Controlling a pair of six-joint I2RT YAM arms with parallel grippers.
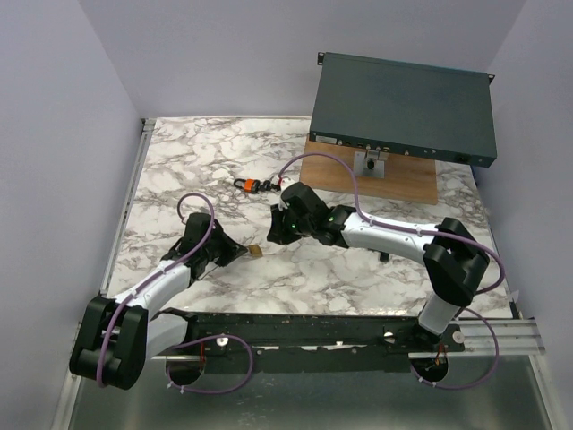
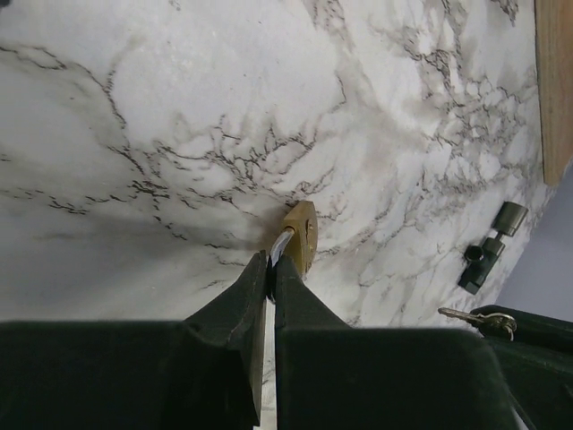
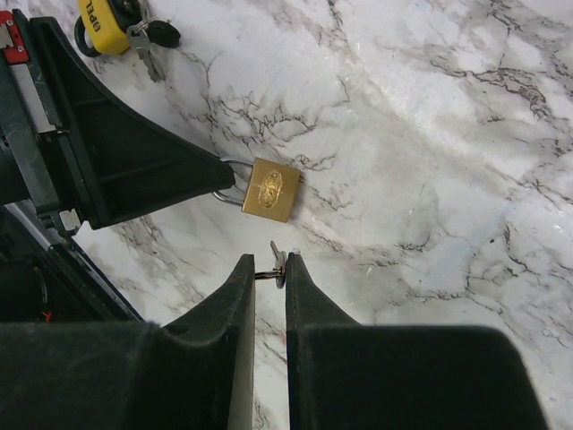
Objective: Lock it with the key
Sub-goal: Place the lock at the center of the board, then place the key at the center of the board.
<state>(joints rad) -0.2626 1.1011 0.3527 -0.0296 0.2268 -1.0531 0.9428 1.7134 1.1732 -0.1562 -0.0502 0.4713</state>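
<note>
A small brass padlock (image 3: 271,189) is held over the marble table (image 1: 197,170) by its steel shackle (image 3: 228,184), on which my left gripper (image 2: 271,264) is shut. Its body (image 2: 302,235) sticks out past the fingertips, and it shows near the table's middle (image 1: 256,251) in the top view. My right gripper (image 3: 270,269) is shut on a small silver key (image 3: 279,262), pinched by its head. The blade points toward the padlock and stops a short gap from its body, not touching. From above, the right gripper (image 1: 279,231) sits just up and right of the padlock.
A yellow-orange padlock with keys (image 1: 251,185) lies further back. At the back right, a dark rack unit (image 1: 403,107) rests on a wooden board (image 1: 403,184) with a metal bracket (image 1: 370,164). A small black part (image 1: 385,258) lies just in front of the right forearm.
</note>
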